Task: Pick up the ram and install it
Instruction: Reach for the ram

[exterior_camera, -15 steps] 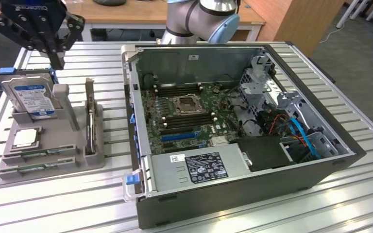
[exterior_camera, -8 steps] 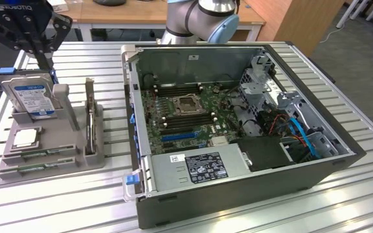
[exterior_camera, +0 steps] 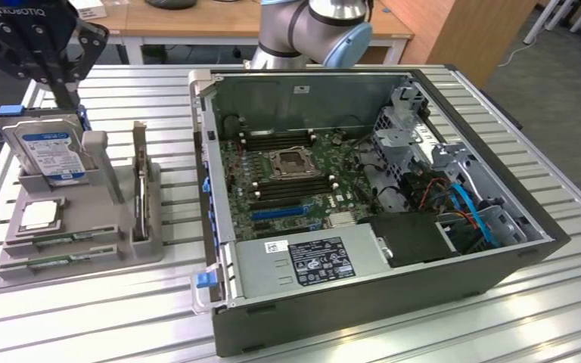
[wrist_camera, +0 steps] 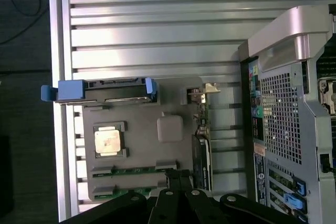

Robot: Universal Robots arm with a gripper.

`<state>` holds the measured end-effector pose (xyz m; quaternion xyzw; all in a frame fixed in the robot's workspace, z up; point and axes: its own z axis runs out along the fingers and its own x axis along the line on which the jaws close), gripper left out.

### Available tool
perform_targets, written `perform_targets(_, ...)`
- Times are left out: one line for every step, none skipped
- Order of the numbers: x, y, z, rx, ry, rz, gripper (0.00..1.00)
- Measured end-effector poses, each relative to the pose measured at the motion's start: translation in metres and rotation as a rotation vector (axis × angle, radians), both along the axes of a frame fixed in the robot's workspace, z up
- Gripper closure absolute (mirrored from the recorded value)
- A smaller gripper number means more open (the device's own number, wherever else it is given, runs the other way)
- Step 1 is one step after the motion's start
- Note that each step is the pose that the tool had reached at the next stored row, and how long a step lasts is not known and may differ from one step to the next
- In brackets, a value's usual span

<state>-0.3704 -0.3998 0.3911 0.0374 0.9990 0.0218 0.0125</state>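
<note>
- Slatted aluminium table [exterior_camera: 88,325]: an open black computer case [exterior_camera: 371,302], with a grey plastic parts tray [exterior_camera: 129,253] at its nine o'clock in the exterior view.
- The long green circuit-board ram [exterior_camera: 63,240] lies slotted in the tray, neither picked nor installed.
- The black two-finger gripper [exterior_camera: 66,97], closed and empty, hovers above the tray.

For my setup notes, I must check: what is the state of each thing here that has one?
end effector: shut, holding nothing.
ram sticks: lying in the holder, untouched.
processor chip: lying flat in holder.
hard drive: standing upright in holder.
computer case: open, on its side.
</note>
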Motion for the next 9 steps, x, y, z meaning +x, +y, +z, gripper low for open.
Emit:
perform_targets(0.000,-0.0010,0.0000,-0.0001,0.0000,0.000,0.89)
perform_targets(-0.001,-0.0028,0.0000,-0.0001,0.0000,0.000,0.89)
perform_targets(-0.001,-0.0050,0.0000,-0.0002,0.0000,0.000,0.89)
perform_targets(-0.002,-0.0075,0.0000,-0.0001,0.0000,0.000,0.89)
perform_targets(-0.002,-0.0105,0.0000,-0.0002,0.0000,0.000,0.89)
perform_targets(-0.002,-0.0136,0.0000,-0.0002,-0.0001,0.000,0.89)
perform_targets(-0.002,-0.0168,-0.0001,-0.0003,-0.0001,0.000,0.89)
perform_targets(-0.002,-0.0199,0.0000,-0.0004,0.0000,0.000,0.89)
perform_targets(-0.003,-0.0229,0.0000,-0.0006,0.0000,0.000,0.89)
